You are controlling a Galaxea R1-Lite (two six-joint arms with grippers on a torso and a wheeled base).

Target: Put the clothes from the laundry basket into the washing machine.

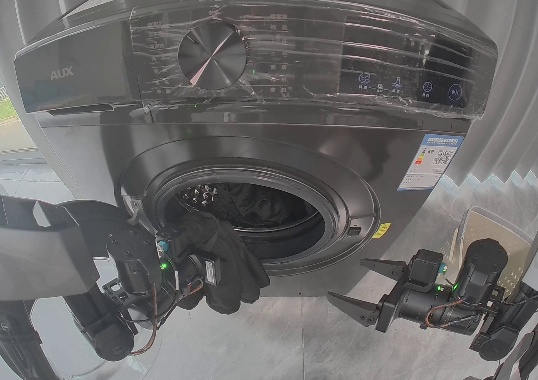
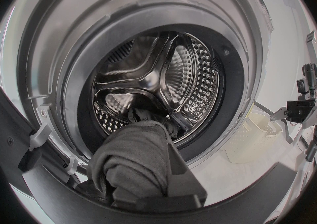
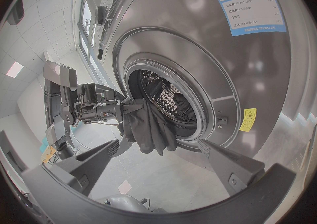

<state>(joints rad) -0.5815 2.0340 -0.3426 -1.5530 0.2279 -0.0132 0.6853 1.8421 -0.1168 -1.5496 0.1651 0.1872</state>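
Judging by the load, I am partway through. One dark piece (image 1: 255, 204) lies in the drum (image 2: 158, 76) of the washing machine (image 1: 252, 134), and my left gripper (image 3: 130, 108) is clamped on a dark garment (image 1: 227, 263) draped over the door's lip, not yet inside. My right gripper (image 1: 346, 280) hangs spread and holding nothing, near the cream laundry basket (image 1: 487, 227); I cannot tell what remains in it. Grey tiled floor (image 1: 302, 336) below, pale curtain (image 1: 504, 134) behind.

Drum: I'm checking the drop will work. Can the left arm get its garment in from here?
Likely yes. The left gripper holds the garment right at the drum's open mouth, nothing blocks the way in, and the right gripper sits off to the side.
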